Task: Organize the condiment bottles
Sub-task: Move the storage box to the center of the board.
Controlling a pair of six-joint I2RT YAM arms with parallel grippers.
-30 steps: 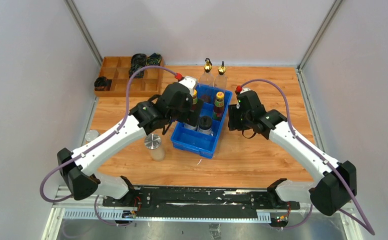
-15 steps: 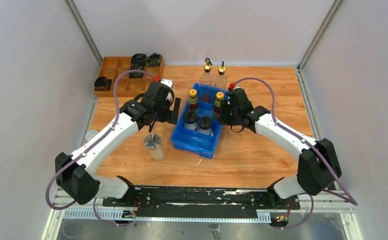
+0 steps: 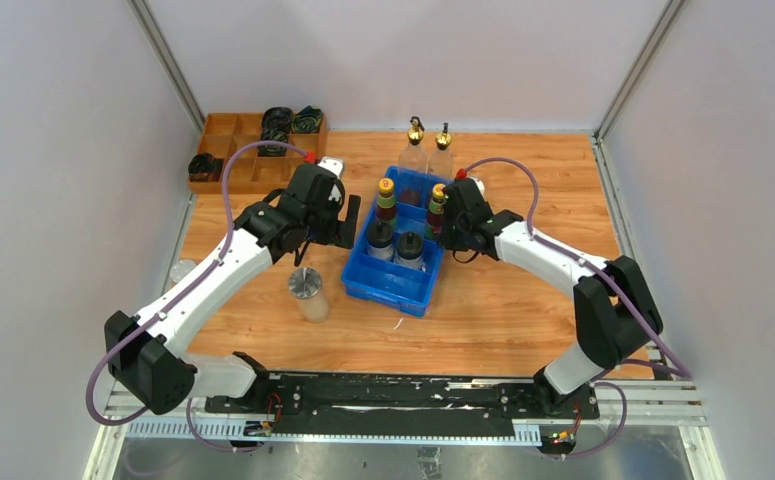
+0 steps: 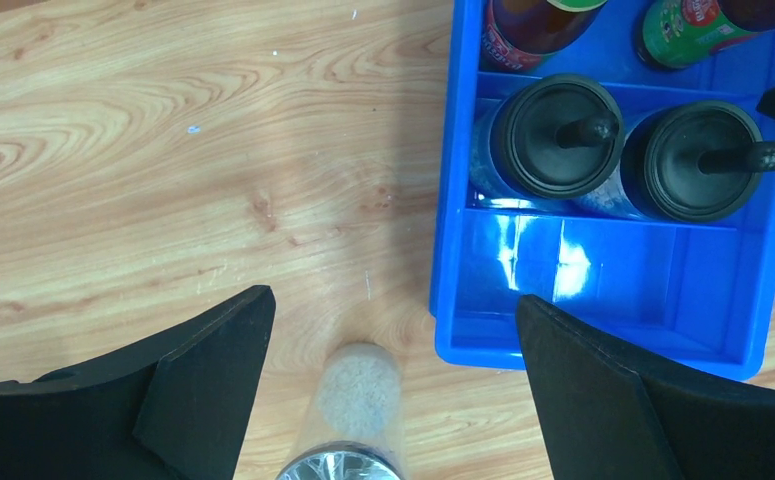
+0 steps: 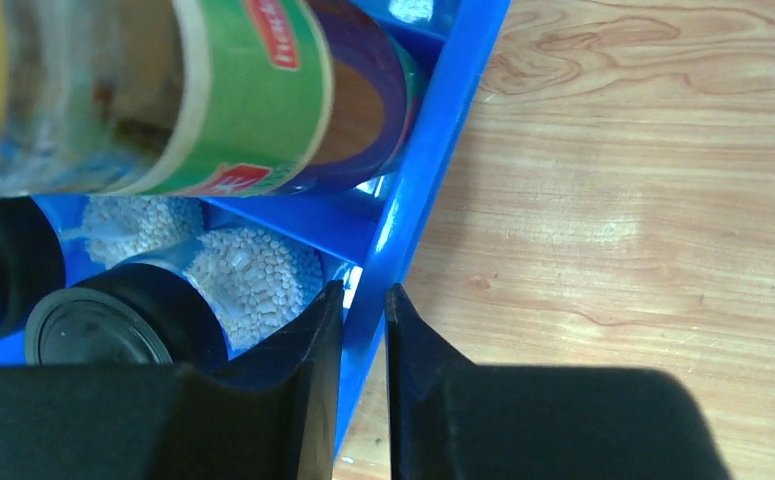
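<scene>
A blue bin (image 3: 418,285) holds two dark bottles, both yellow-capped (image 3: 386,196), and two black-capped jars (image 3: 380,238) (image 3: 409,247). Two tall clear gold-spouted bottles (image 3: 415,140) (image 3: 443,145) stand in its back compartment. A silver-lidded shaker (image 3: 307,291) stands on the table left of the bin. My left gripper (image 3: 339,222) (image 4: 391,300) hangs open above that shaker (image 4: 360,395), touching nothing. My right gripper (image 3: 447,222) (image 5: 361,295) is shut on the bin's right wall (image 5: 463,100), one finger inside and one outside.
A wooden divided tray (image 3: 253,165) with black cable coils (image 3: 278,122) sits at the back left. Another silver-lidded shaker (image 3: 181,272) stands at the table's left edge. Grey enclosure walls close in on three sides.
My right gripper moved left to the bin and closed on its right wall. My left gripper drew back from over the bin to its left side, still open.
</scene>
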